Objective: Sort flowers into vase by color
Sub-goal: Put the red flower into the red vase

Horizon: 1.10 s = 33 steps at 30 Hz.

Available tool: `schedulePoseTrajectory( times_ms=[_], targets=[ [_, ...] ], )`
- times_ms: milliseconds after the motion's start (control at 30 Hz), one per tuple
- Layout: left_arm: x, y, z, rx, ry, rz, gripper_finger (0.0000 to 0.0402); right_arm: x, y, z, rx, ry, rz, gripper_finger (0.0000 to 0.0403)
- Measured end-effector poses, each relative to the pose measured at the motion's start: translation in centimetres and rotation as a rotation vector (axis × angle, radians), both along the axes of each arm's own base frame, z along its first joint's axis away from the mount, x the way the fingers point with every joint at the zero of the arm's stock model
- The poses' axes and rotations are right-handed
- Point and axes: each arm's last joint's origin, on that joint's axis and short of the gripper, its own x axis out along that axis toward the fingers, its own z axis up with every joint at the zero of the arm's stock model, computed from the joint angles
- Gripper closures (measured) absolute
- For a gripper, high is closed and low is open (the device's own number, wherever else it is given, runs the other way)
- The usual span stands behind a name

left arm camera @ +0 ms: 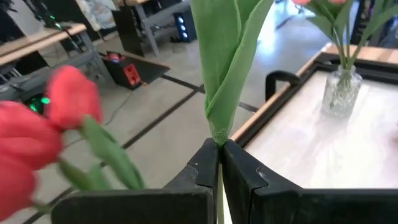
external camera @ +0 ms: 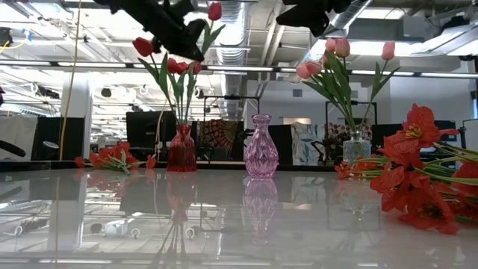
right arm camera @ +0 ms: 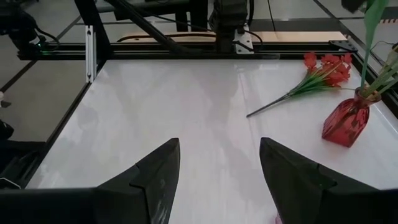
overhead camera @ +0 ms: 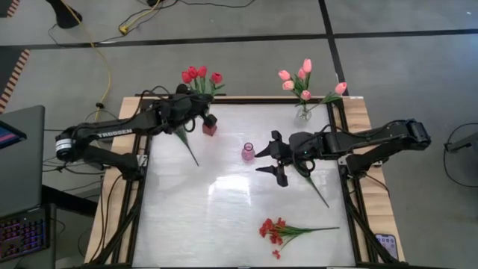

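My left gripper [overhead camera: 203,112] [left arm camera: 219,149] hovers over the red vase [overhead camera: 209,128] [external camera: 181,149] by the far edge, shut on a red tulip [external camera: 215,11]. More red tulips [overhead camera: 196,75] stand in that vase. Pink tulips [overhead camera: 302,78] stand in the clear vase [overhead camera: 303,113] [left arm camera: 341,93]. The small pink vase [overhead camera: 248,152] [external camera: 261,147] holds nothing. My right gripper [overhead camera: 269,158] [right arm camera: 219,155] hangs open just right of it, above the table. A red many-blossom bunch [overhead camera: 280,228] [external camera: 418,172] lies flat near the table's near edge. My left gripper pinches the tulip's green stem at the base of its leaf [left arm camera: 217,138] between both fingers. The leaf and the blossom rise above the fingers. The stem [right arm camera: 371,56] runs down toward the red vase's mouth; whether its end is inside cannot be seen.
Another red bunch [right arm camera: 323,68] lies under my left arm, with only its stem [overhead camera: 187,146] showing from above. A green stem [overhead camera: 317,187] pokes out from beneath my right arm. The table's middle and left near part [overhead camera: 187,217] are bare. A keyboard and screen [overhead camera: 19,187] sit beyond the left edge.
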Motion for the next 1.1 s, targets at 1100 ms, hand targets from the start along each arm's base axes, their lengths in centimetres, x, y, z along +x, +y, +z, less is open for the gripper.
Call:
schedulePoseTrajectory(
  times_ms=[1100],
  targets=[
    [0.9,2.0,-3.5,-0.129,0.104,0.119,0.0397,-0.1,0.0,-0.2,0.000,0.030,0.008,0.0154]
  ],
)
